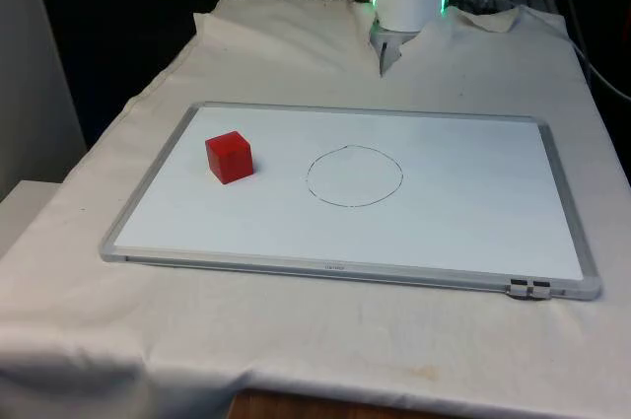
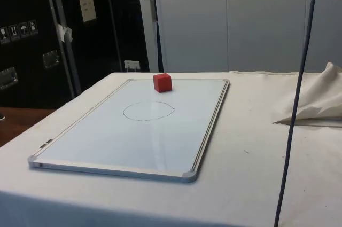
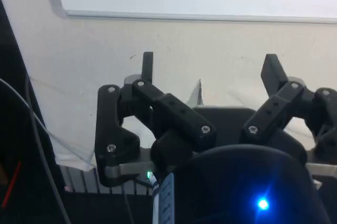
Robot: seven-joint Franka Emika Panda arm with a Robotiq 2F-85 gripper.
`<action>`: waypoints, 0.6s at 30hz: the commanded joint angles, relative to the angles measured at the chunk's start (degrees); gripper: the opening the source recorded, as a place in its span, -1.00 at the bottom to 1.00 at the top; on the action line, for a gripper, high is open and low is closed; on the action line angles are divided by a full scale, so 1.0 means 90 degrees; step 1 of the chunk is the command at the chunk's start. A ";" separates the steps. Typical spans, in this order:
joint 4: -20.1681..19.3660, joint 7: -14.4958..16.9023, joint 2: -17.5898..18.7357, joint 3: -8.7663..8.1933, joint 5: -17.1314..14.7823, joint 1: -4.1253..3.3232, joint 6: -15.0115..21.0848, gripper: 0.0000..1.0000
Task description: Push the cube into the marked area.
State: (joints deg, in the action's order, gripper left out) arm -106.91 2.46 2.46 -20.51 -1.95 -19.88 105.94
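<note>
Nearest us, white metal-framed whiteboard [image 1: 463, 242]; small red cube [image 1: 229, 157] mid-left, outside pen-drawn circle [image 1: 354, 175]. Black two-finger gripper [image 3: 210, 68] spread, empty. Off-centre shove could spin it wide.

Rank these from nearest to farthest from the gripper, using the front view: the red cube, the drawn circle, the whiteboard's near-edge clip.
Measured from the gripper:
1. Drawn circle, mid-board.
2. Red cube, towards the front view's left.
3. Near-edge clip, at the whiteboard's front-right corner.
</note>
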 commanded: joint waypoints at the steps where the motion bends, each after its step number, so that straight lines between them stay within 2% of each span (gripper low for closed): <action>1: -0.0025 -0.0006 -0.0025 0.0000 0.0006 -0.0006 0.0006 0.96; 2: -0.0032 -0.0006 -0.0032 0.0000 0.0013 -0.0006 0.0006 0.81; 7: -0.0038 -0.0006 -0.0038 0.0000 0.0013 -0.0006 0.0006 0.29; 8: -0.0006 0.0000 -0.0006 0.0000 0.0000 0.0000 0.0000 0.19; 9: -0.0038 -0.0006 -0.0038 0.0000 0.0013 -0.0006 0.0006 0.19; 10: -0.0045 -0.0006 -0.0038 0.0000 0.0013 -0.0006 0.0006 -0.05; 16: -0.0045 -0.0013 -0.0045 0.0000 0.0013 -0.0006 0.0006 -0.63; 17: -0.0013 0.0000 -0.0006 0.0000 0.0000 0.0000 0.0000 -0.82; 18: -0.0038 -0.0013 -0.0032 0.0000 0.0025 -0.0006 0.0032 -0.82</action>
State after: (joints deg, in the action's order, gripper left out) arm -107.03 2.46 2.41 -20.51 -1.95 -19.88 105.94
